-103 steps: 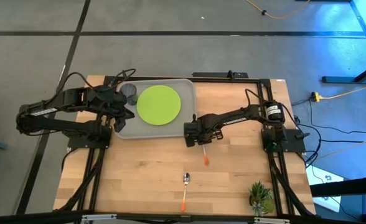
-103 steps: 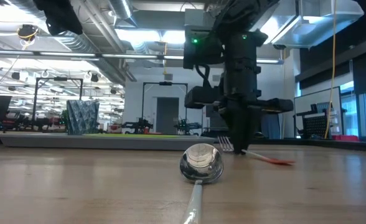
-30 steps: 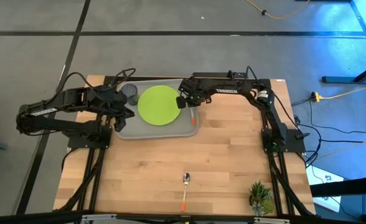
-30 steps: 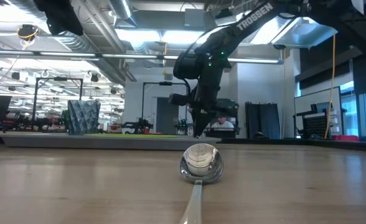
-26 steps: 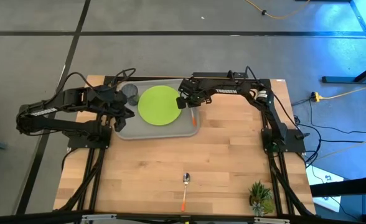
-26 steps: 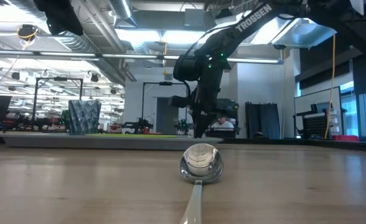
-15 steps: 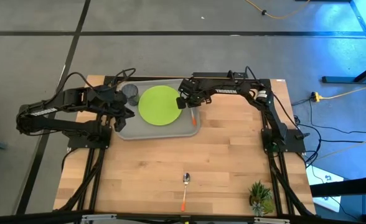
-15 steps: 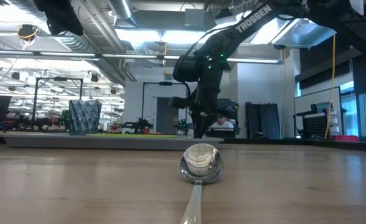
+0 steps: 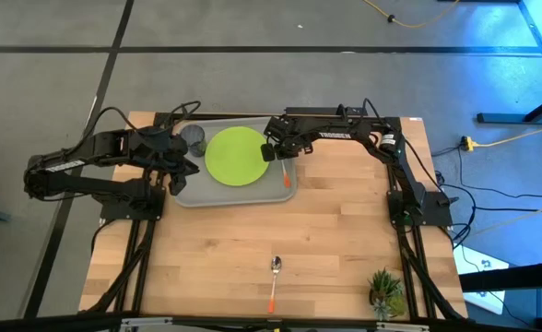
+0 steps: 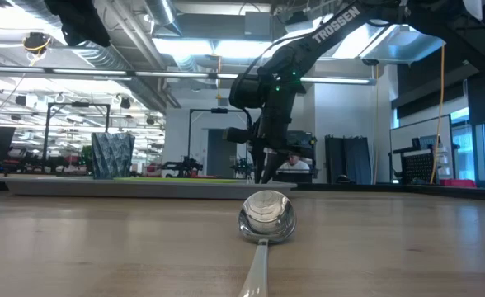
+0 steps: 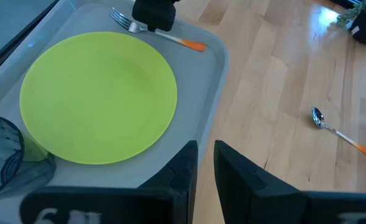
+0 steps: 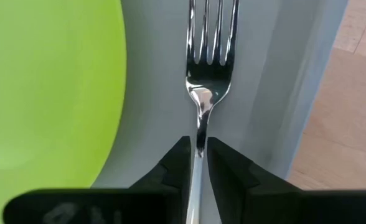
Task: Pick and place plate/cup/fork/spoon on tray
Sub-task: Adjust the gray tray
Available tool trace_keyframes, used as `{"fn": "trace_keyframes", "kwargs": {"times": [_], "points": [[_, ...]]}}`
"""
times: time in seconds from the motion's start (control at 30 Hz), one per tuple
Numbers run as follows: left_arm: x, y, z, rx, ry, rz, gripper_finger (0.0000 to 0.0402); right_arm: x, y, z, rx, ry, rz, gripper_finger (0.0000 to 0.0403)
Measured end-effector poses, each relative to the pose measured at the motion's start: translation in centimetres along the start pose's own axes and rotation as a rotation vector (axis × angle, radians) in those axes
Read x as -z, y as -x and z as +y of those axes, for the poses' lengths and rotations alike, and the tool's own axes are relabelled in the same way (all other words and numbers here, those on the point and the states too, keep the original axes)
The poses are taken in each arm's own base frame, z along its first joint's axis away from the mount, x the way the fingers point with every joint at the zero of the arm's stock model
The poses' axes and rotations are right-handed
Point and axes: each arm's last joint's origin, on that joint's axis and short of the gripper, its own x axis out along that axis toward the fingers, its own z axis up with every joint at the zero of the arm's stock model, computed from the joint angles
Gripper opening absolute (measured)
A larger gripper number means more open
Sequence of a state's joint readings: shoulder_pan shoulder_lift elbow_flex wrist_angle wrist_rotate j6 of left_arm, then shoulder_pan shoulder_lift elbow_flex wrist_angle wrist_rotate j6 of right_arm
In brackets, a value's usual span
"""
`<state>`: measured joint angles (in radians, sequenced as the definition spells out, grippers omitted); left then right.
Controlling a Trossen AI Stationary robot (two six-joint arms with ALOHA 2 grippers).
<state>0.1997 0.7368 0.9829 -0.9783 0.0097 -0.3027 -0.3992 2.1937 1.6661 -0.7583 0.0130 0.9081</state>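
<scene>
The lime-green plate (image 9: 235, 156) lies in the grey tray (image 9: 253, 199), and the dark cup (image 9: 192, 138) stands at the tray's far left corner. The fork (image 12: 211, 62) lies flat on the tray floor between the plate and the tray's right rim, tines toward the far edge, orange handle (image 11: 195, 45) toward the near edge. My right gripper (image 12: 198, 149) points down just above it, slightly open, one finger on each side of the fork's neck. My left gripper (image 11: 206, 146) hovers at the tray's left side, narrowly open and empty. The spoon (image 9: 275, 277) lies on the table near its front edge.
A small potted plant (image 9: 384, 293) stands at the table's near right corner. The spoon's bowl (image 10: 266, 216) is close in front of the low camera. Bare wood lies between the tray and the spoon.
My right gripper has come over the tray's right side and its fingers have parted a little, letting go of the fork, which now lies on the tray floor.
</scene>
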Motion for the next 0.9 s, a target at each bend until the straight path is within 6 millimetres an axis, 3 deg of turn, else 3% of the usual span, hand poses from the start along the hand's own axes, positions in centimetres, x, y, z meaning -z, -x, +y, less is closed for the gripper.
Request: {"fn": "trace_keyframes", "kwargs": {"times": [0.33, 0.53, 0.7, 0.9], "points": [[0.0, 0.0, 0.0, 0.0, 0.0, 0.0, 0.0046, 0.0, 0.2, 0.1, 0.032, 0.029, -0.028, 0.0057], [0.1, 0.0, 0.0, -0.008, 0.0, 0.012, 0.0046, -0.5, 3.7, 2.0, 0.065, 0.169, -0.066, 0.0026], [1.5, -0.3, 0.6, -0.097, 0.023, 0.138, 0.0046, -0.3, 6.7, 3.5, 0.053, 0.301, -0.067, 0.0006], [4.2, -2.9, 1.5, -0.142, 0.075, 0.262, 0.0046, 1.9, 7.3, 5.1, 0.02, 0.447, -0.017, 0.0003]]}}
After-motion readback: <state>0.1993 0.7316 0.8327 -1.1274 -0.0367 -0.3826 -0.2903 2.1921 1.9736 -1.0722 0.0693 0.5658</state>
